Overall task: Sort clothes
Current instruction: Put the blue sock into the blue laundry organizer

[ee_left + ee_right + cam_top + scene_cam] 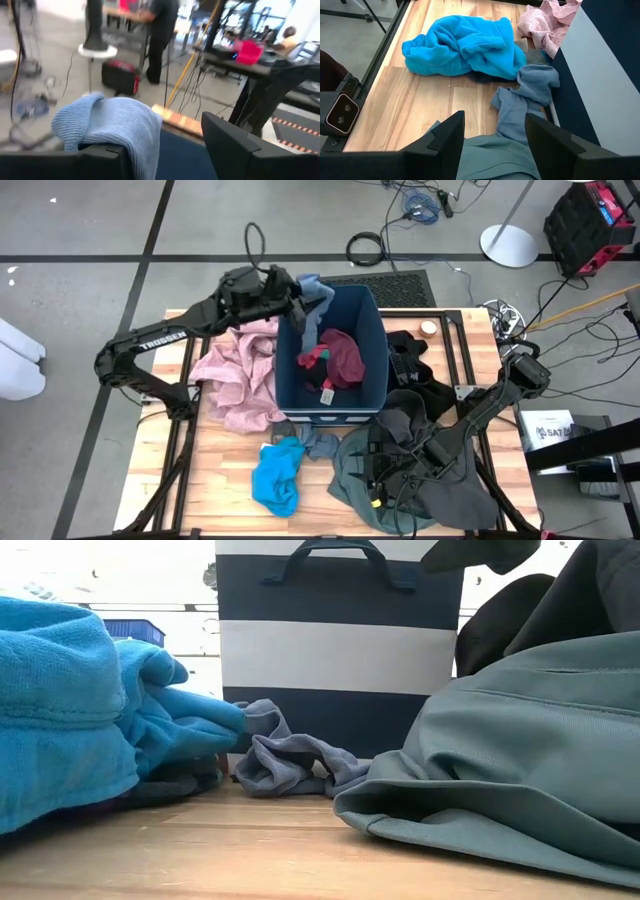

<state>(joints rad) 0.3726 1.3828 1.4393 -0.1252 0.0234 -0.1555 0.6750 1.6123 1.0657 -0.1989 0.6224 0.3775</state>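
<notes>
Your left claw stands apart at the bin's far rim — a light-blue cloth seemingly draped over one finger — right claw apart above the grey-green garment.

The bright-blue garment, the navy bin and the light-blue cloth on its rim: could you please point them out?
bright-blue garment (277, 475), high view, middle of the bunched fabric.
navy bin (367, 310), high view, right wall.
light-blue cloth (112, 122), left wrist view, draped middle.
</notes>
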